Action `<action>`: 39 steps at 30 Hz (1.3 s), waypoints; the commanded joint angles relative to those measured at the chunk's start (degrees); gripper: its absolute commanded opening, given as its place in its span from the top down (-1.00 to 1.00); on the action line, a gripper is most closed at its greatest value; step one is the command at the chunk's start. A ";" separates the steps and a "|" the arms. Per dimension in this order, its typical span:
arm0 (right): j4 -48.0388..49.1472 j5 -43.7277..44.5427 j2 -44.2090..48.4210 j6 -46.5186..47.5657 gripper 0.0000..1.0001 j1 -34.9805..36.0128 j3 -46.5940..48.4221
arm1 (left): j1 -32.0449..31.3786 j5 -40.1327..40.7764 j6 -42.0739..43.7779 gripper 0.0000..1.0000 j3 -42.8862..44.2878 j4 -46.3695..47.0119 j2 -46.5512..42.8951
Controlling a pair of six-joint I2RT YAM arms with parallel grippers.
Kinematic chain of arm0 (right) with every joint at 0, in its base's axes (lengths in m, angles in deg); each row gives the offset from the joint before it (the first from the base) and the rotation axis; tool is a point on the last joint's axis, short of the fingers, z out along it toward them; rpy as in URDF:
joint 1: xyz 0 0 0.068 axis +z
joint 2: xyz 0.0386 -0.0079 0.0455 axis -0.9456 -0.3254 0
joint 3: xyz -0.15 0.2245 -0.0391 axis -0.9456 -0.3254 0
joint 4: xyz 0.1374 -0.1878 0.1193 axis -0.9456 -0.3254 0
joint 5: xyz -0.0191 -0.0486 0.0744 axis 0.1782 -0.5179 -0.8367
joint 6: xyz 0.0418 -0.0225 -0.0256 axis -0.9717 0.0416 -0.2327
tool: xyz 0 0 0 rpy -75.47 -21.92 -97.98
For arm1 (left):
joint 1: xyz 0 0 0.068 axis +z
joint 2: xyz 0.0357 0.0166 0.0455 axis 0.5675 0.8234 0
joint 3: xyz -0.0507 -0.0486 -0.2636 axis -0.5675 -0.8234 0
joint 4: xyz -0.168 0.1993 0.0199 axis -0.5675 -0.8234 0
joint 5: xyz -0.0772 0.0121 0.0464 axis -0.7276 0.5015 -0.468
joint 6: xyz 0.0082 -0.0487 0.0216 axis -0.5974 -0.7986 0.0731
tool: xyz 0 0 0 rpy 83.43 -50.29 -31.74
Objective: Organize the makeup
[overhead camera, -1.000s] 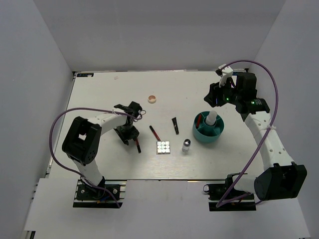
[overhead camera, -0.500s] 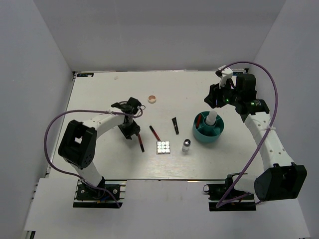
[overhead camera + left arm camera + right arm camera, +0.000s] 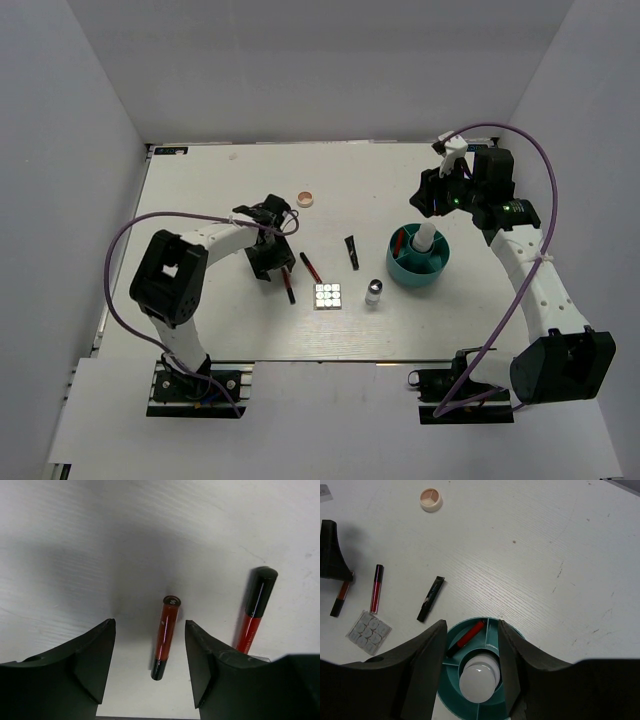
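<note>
Your left gripper (image 3: 268,262) has slid right since the earlier frame, matte black jaws spread either side of a slim glossy red-and-black pencil (image 3: 166,636) flat on the grained white table (image 3: 75,540); your right gripper (image 3: 471,627) hangs spread over the round teal tub (image 3: 487,621) holding a white bottle (image 3: 479,682).

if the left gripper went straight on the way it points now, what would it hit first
Most likely the red-and-black pencil lying between the open fingers of the left gripper, then the table under it. How far off it lies is unclear.
</note>
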 commanded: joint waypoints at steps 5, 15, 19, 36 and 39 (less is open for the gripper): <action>2.54 0.31 0.62 -0.81 -0.02 -0.25 0.07 | -0.45 -1.77 4.09 -0.27 4.94 -0.33 1.93; 2.80 0.22 0.54 -0.90 -0.03 -0.17 0.06 | -0.97 -0.89 7.34 0.01 4.69 -3.85 5.54; 2.63 0.13 0.27 -1.08 -0.03 -0.25 0.24 | -0.97 -0.19 7.78 0.32 3.37 -3.76 5.62; 1.83 -2.15 0.10 -0.72 -0.26 -0.34 0.77 | -2.12 -17.31 20.34 1.00 10.56 8.71 -10.45; 2.01 -2.68 -0.17 -1.07 0.44 -0.34 1.30 | -3.17 -22.32 20.35 1.00 13.64 14.95 -9.41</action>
